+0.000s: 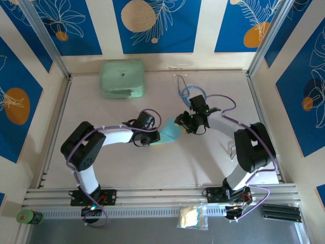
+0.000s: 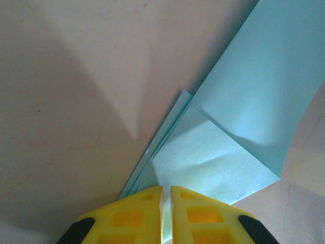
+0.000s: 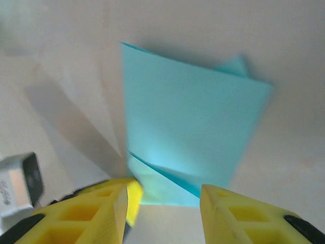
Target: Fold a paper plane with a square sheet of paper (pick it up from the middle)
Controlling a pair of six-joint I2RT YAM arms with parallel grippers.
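The light-blue sheet of paper (image 1: 170, 133) lies folded at the table's middle, between my two grippers. My left gripper (image 1: 155, 135) comes in from the left. In the left wrist view its yellow fingertips (image 2: 152, 195) are almost together, and the left gripper (image 2: 166, 192) is shut on the near edge of the paper (image 2: 223, 147), which shows a triangular flap and layered edges. My right gripper (image 1: 182, 126) is at the paper's right end. In the right wrist view the right gripper (image 3: 163, 195) stands open, and the folded paper (image 3: 193, 117) lies just ahead of its fingers.
A mint-green rounded case (image 1: 122, 79) sits at the back left. A blue-tubed stethoscope (image 1: 189, 91) lies behind the right arm. On the front rail are a green can (image 1: 29, 217) and a small packet (image 1: 192, 217). Metal frame posts border both sides.
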